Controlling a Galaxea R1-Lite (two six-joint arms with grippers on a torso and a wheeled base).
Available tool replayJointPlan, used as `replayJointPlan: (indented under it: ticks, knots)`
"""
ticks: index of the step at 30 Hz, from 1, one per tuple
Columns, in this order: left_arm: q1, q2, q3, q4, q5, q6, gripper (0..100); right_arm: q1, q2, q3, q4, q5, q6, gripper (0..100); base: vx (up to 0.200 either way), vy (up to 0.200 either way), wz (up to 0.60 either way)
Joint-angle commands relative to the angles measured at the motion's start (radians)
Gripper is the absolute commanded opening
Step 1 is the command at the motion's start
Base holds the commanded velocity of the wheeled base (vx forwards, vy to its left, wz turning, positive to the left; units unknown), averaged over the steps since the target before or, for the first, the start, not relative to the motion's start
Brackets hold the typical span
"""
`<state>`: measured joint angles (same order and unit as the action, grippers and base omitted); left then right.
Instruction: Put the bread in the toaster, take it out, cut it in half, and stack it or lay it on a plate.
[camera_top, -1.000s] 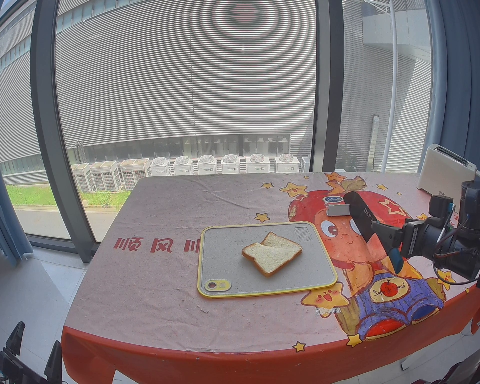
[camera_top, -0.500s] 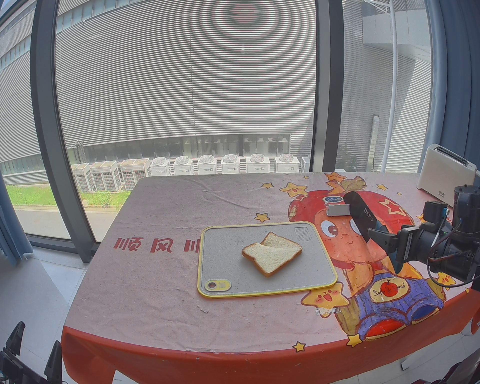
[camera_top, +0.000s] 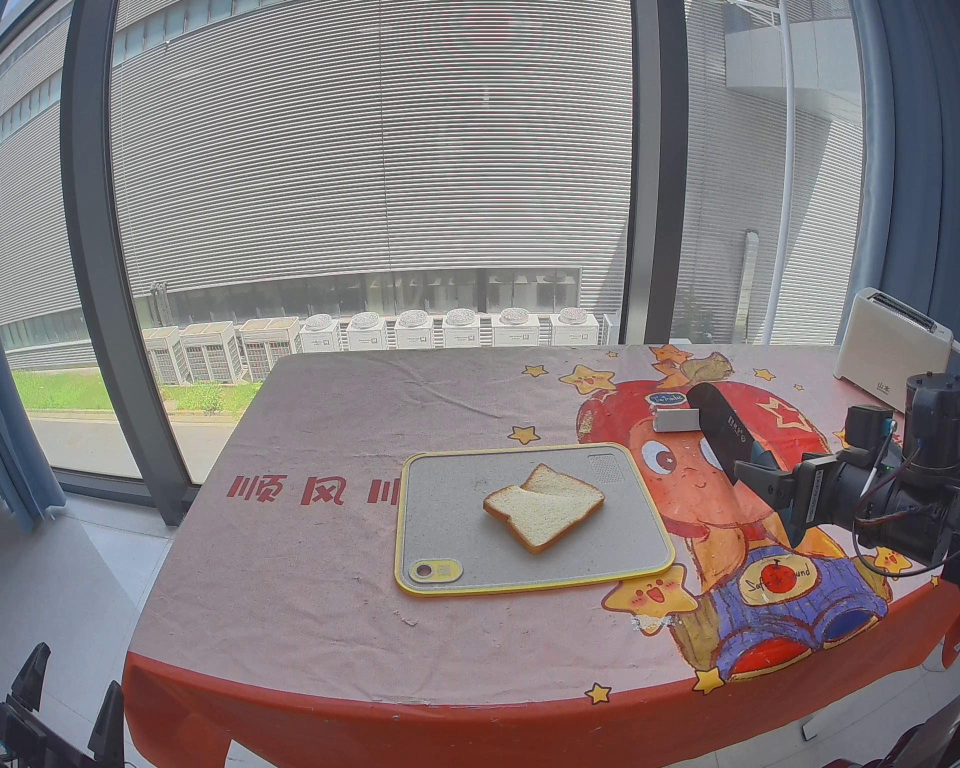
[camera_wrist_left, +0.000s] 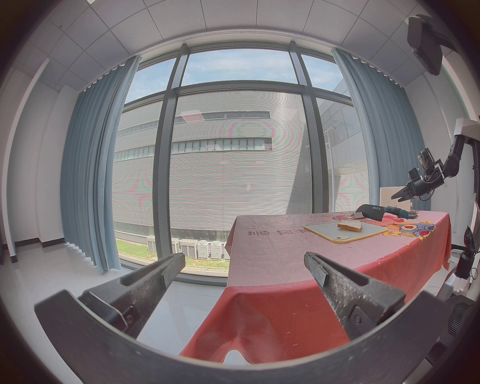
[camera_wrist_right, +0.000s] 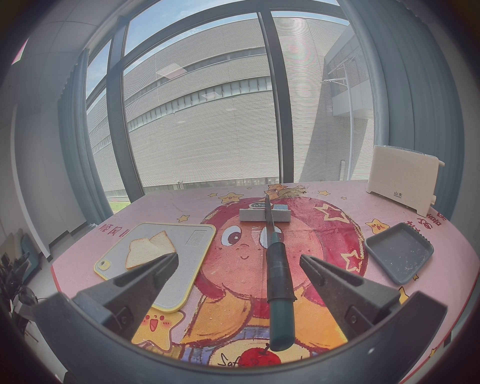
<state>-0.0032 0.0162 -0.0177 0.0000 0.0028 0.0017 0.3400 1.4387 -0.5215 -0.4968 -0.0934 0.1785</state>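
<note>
Right gripper (camera_wrist_right: 237, 260) fingers hang open over the knife (camera_wrist_right: 276, 270) handle; off-centre closure could roll the blade off its rest (camera_wrist_right: 265, 214).

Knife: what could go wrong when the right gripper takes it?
1. The knife leans on a rest, so the open right gripper may grip the handle askew and drop it.
2. The bread lies loose on the cutting board and may slide under the blade.
</note>
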Motion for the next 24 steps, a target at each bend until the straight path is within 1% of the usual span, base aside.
replayJointPlan:
  ticks: [1,24]
  knots:
    - [0.0,0.001,0.016,0.0,0.0,0.0,100,0.001,0.019,0.0,-0.002,0.0,0.001,100,0.0,0.0,0.0]
    - [0.0,0.001,0.016,0.0,0.0,0.0,100,-0.004,0.054,0.008,-0.002,0.001,-0.001,100,0.0,0.0,0.0]
